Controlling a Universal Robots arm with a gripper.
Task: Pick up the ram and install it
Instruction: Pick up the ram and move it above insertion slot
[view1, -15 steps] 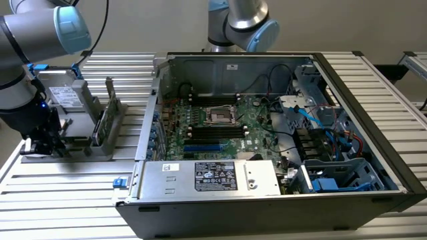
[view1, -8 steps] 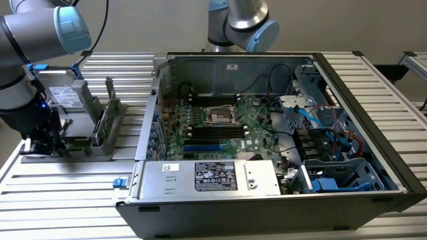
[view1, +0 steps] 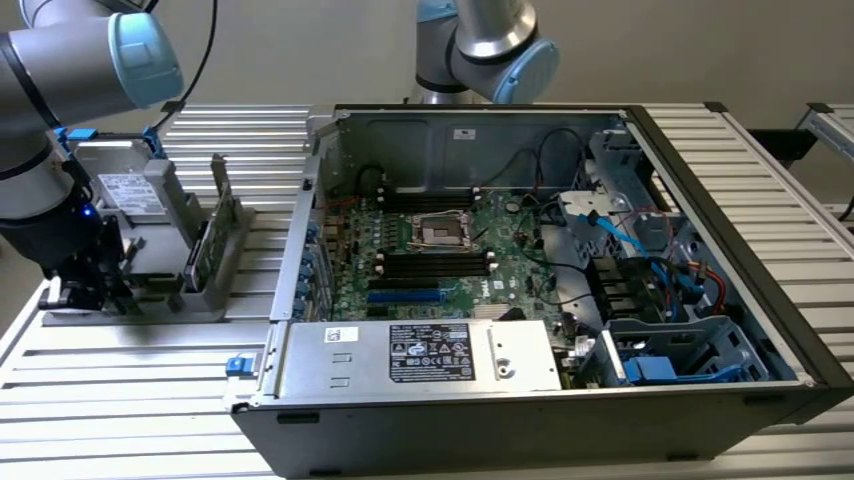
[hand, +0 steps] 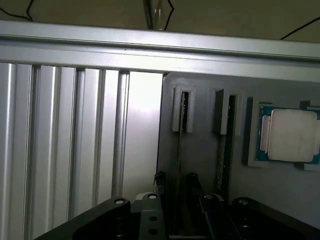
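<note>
Gripper (view1: 83, 290) stands with its jaws part open and holds nothing. It is low over one end of the grey holder (view1: 174, 300).

In the wrist view the ram (hand: 179, 150) stands on its edge in a slot of this holder. It runs from the slot toward the gripper, and its thin edge seems to lie between the two fingertips (hand: 192, 179) without being pinched. Just beside it, on the outer side of one finger, a second card (hand: 223, 160) stands in the neighbour slot. The processor chip (hand: 290, 135) lies further out on that same side.

Several things could probably go wrong from here:
- The ram is thin and the gap to the second card is small, so a finger that is a little off line could push that card.
- A finger off line could also press the ram sideways and tilt it in its slot.
- If the jaws close on only a short part of the edge, the stick may turn or slip when it is lifted.
- A tilted stick would likely jam in the slot instead of coming out straight.

In the exterior view the arm reaches in above the gripper. Its wrist points down at the holder and the fingers are close to the holder's floor. The computer case (view1: 441, 108) with its open memory slots (view1: 434, 262) is well apart from the gripper, beyond the far side of the holder.
</note>
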